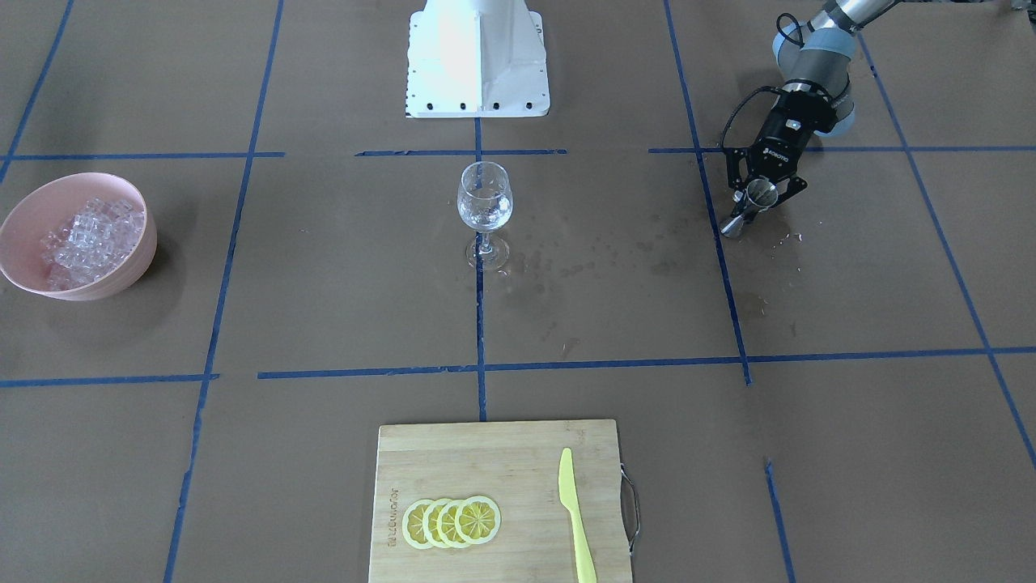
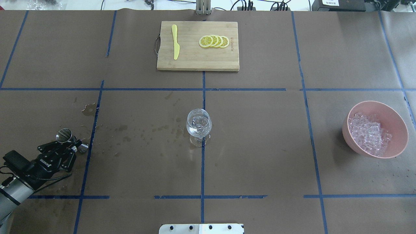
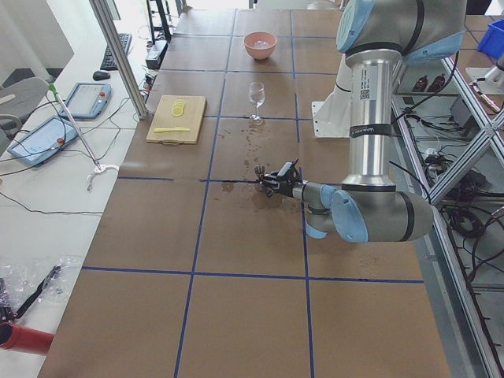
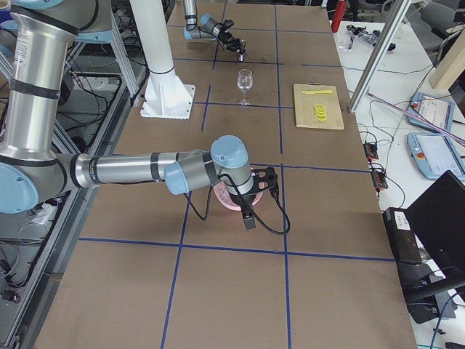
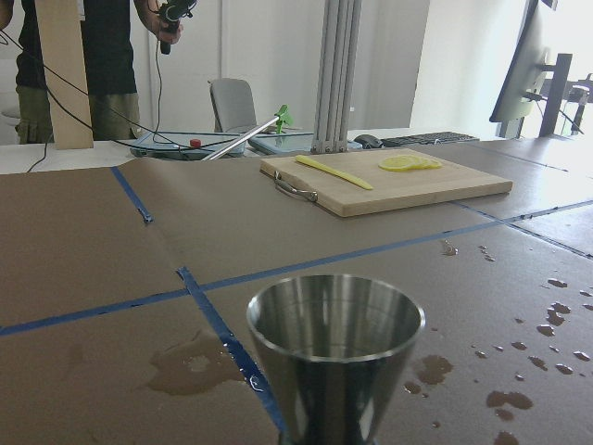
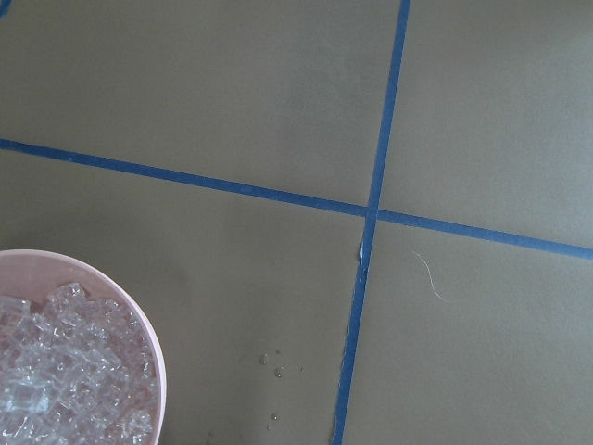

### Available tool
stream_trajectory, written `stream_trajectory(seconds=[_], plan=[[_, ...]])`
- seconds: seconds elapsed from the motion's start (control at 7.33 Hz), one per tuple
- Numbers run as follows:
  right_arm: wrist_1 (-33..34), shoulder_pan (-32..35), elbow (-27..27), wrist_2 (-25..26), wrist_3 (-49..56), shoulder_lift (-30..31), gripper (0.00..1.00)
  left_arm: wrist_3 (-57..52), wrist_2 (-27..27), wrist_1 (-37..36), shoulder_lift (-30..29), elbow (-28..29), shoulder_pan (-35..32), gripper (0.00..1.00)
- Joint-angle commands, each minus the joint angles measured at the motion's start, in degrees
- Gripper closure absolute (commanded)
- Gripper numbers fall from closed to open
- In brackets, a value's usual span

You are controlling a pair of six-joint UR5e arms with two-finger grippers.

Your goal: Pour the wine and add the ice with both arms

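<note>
Steel jigger (image 2: 64,135) at far left of my overhead view, tilted, wide cup opening upward. The left gripper (image 2: 74,145) has it pinched at the waist, fingers narrow and clamped on the metal, low over the brown paper table (image 2: 260,156). Wet blotches (image 2: 130,136) are scattered on the paper from there toward the middle. At centre the wine glass (image 2: 199,125) stands upright on a blue tape line and looks to hold a little clear liquid. Beyond it, at the far edge, is the bamboo cutting board (image 2: 195,61), with a yellow knife (image 2: 175,41) on its left part and overlapping lemon slices (image 2: 214,41) on its right. At far right the ice (image 2: 369,133) sits heaped in the pink bowl (image 2: 401,130), well apart from the glass. The right gripper (image 4: 267,180) shows only in my right side view, close by the bowl; its fingers stand open.
</note>
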State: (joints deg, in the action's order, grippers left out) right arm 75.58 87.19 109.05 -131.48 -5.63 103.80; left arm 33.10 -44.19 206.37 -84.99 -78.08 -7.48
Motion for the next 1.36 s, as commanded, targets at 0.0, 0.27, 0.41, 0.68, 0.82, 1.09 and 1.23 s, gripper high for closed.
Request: stream_trajectory(seconds=[0.0, 0.27, 0.41, 0.68, 0.82, 1.09, 1.23], plan=[[0.0, 0.0, -0.1, -0.1, 0.0, 0.0, 0.00, -0.2, 0.0, 0.0, -0.1, 0.1, 0.1, 1.00], [0.0, 0.0, -0.1, -0.1, 0.0, 0.0, 0.00, -0.2, 0.0, 0.0, -0.1, 0.2, 0.1, 0.99], [0.0, 0.0, -0.1, 0.0, 0.0, 0.0, 0.00, -0.2, 0.0, 0.0, -0.1, 0.2, 0.1, 0.91], [-0.1, 0.0, -0.1, 0.0, 0.0, 0.0, 0.00, -0.3, 0.1, 0.0, -0.1, 0.1, 0.1, 0.86], [-0.1, 0.0, -0.1, -0.1, 0.0, 0.0, 0.00, -0.3, 0.1, 0.0, -0.1, 0.1, 0.2, 0.86], [0.0, 0.0, -0.1, 0.0, 0.0, 0.0, 0.00, -0.3, 0.1, 0.0, -0.1, 0.1, 0.1, 0.83], [0.0, 0.1, -0.1, 0.0, 0.0, 0.0, 0.00, -0.3, 0.1, 0.0, -0.1, 0.0, 0.1, 0.83]])
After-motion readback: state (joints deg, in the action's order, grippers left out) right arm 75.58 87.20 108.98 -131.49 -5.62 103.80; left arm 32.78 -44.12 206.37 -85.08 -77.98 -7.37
